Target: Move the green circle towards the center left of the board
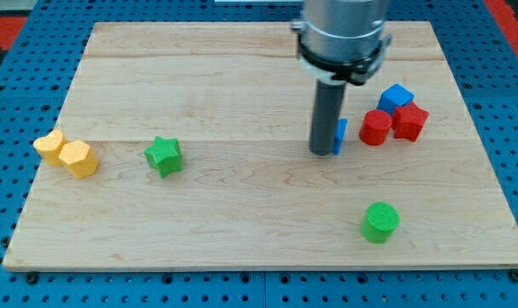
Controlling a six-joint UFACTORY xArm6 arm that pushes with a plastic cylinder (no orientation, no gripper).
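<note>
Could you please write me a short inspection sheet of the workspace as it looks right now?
Surface: wooden board, flat, unmarked.
Job's things: green circle near the view's bottom right, far from centre left.
Clutter: green star; two touching yellow blocks at the view's left; red cylinder, red block and blue cube clustered at the view's right; small blue block.
Grippers: none; my tip beside the small blue block, above the green circle in the view.
Cables: nothing seen.
Surroundings: blue pegboard.

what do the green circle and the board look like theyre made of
Green circle: probably plastic, perhaps 3D-printed, matte, with faint ridges on its side. Board: pale wood, smooth, with grain lines and plank seams showing.
</note>
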